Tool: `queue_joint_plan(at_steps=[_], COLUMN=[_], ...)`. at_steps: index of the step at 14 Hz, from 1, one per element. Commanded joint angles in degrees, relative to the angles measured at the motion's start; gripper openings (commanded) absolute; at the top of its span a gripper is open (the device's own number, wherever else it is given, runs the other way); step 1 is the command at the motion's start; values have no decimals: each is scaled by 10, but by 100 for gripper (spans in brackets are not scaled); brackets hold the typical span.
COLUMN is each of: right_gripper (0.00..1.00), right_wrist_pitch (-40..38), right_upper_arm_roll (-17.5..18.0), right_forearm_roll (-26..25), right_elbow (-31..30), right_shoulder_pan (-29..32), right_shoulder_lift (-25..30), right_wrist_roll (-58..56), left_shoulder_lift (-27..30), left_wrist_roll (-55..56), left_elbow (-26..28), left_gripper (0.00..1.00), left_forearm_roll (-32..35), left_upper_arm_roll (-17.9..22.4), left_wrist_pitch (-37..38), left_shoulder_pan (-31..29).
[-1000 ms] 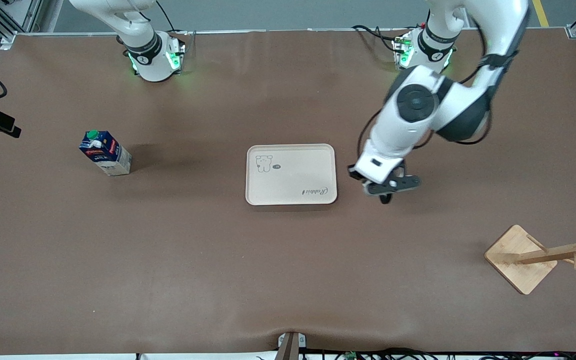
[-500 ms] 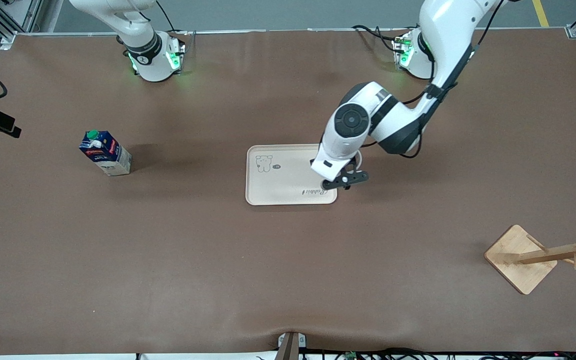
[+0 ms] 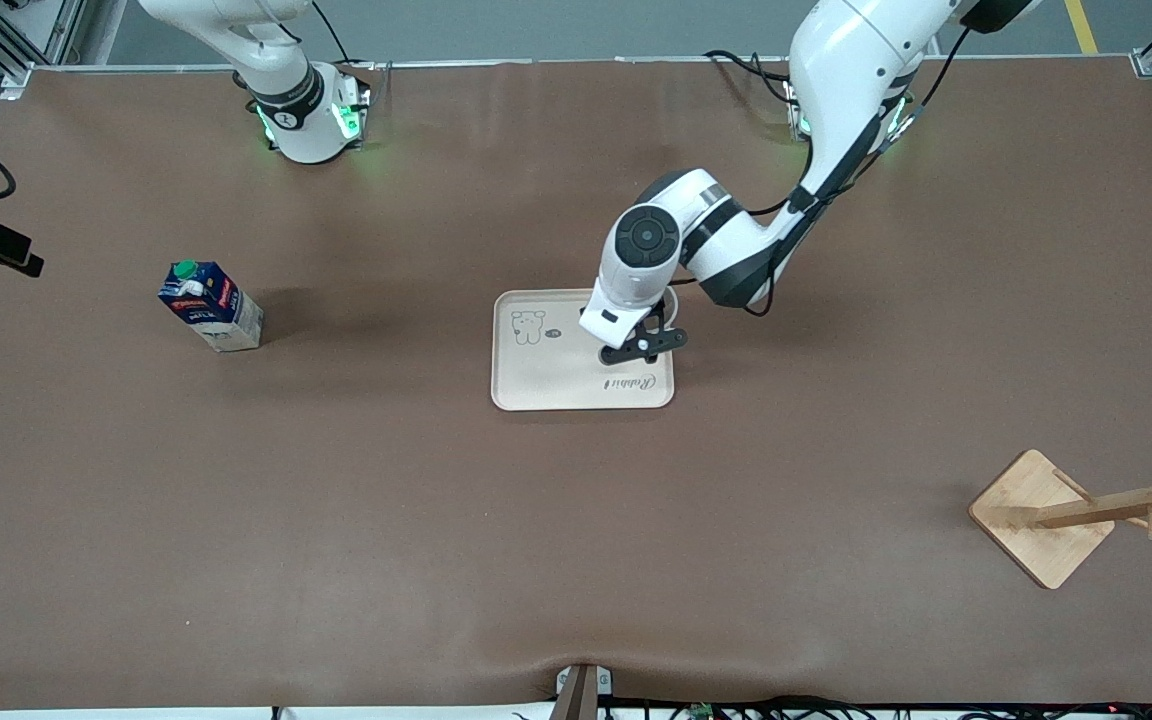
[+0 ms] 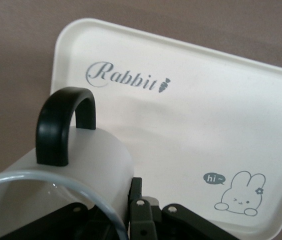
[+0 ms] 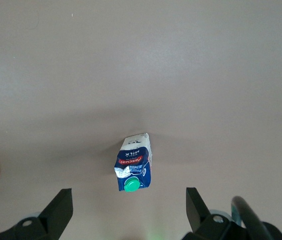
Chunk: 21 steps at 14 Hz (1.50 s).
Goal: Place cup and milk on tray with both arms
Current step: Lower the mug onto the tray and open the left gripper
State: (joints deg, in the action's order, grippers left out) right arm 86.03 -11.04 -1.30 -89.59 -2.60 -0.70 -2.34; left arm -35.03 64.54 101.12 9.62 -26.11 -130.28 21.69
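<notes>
Cup [image 4: 56,175] clamped in left fingers [image 4: 143,212]

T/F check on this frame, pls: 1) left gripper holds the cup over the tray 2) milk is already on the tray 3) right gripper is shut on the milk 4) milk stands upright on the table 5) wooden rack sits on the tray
1) Left gripper holds the cup over the tray: true; it is shut on the cup's rim, black handle showing.
2) False. The milk stands on the table, toward the right arm's end, apart from the tray.
3) False. The right gripper is open, up over the milk, holding nothing.
4) True; green cap on top.
5) False. The wooden rack is on the table, toward the left arm's end.
</notes>
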Motion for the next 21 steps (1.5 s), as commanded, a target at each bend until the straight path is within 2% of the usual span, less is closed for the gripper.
queue_joint_plan(at_steps=[1,4,6,8,9,14,16,19,21], right_gripper=[100,100,100,100,100,100,100,100,100], right_wrist_pitch=[-2,16,26,27,27,32,41,40,36], right_upper_arm_roll=[5,5,5,5,5,6,6,7,8], right_forearm_roll=[-1,2,1,0,1,2,3,2,3], right_elbow=[13,12,13,15,19,21,21,21,20], right_shoulder_pan=[8,8,8,8,7,5,2,-2,-2], right_shoulder_lift=[-8,-11,-35,-36,-36,-45,-47,-47,-47], right_wrist_roll=[3,3,1,1,1,1,1,1,1], left_shoulder_lift=[-27,-40,-47,-48,-46,-23,0,18,36], left_wrist_roll=[51,60,61,66,73,76,75,67,27], left_elbow=[-13,-13,-15,-15,-17,-53,-86,-165,-194], left_gripper=[0,0,0,61,99,100,100,100,100], left_forearm_roll=[51,66,65,62,65,65,63,67,68], left_upper_arm_roll=[4,4,4,4,4,4,4,4,4], left_wrist_pitch=[-25,-31,-31,-31,-31,8,78,206,248], left_shoulder_pan=[7,9,8,8,7,-2,-4,-39,-69])
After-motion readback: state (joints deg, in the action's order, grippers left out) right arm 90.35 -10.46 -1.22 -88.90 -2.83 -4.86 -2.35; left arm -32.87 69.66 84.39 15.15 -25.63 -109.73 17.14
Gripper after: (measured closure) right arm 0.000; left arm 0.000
